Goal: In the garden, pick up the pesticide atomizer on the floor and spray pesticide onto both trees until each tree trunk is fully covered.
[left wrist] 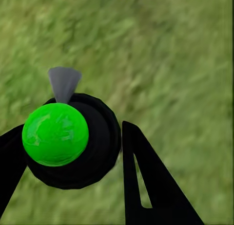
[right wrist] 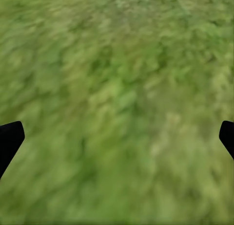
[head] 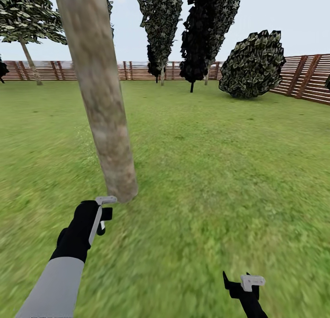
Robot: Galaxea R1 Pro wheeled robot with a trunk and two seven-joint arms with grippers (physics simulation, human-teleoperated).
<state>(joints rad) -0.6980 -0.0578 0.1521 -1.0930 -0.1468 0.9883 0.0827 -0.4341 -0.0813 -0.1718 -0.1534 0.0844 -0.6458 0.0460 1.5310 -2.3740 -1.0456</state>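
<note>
A thick pale grey-beige tree trunk [head: 103,111] rises from the grass [head: 206,180] just ahead of me, leaning to the upper left. My left gripper [head: 105,213] hovers low beside the foot of that trunk. In the left wrist view it [left wrist: 73,142] is shut on the pesticide atomizer [left wrist: 56,133], a black round body with a bright green dome and a grey nozzle [left wrist: 63,84] pointing away over the grass. My right gripper [head: 243,281] hangs low at the front right. It [right wrist: 117,137] is open over bare lawn, with nothing between its fingers.
Dark cypresses [head: 201,33] and a round dark bush [head: 254,65] stand at the back by the brown slat fence [head: 302,77]. Another pale-trunked tree [head: 30,61] grows at the far left near the fence. Open lawn stretches to the right of the near trunk.
</note>
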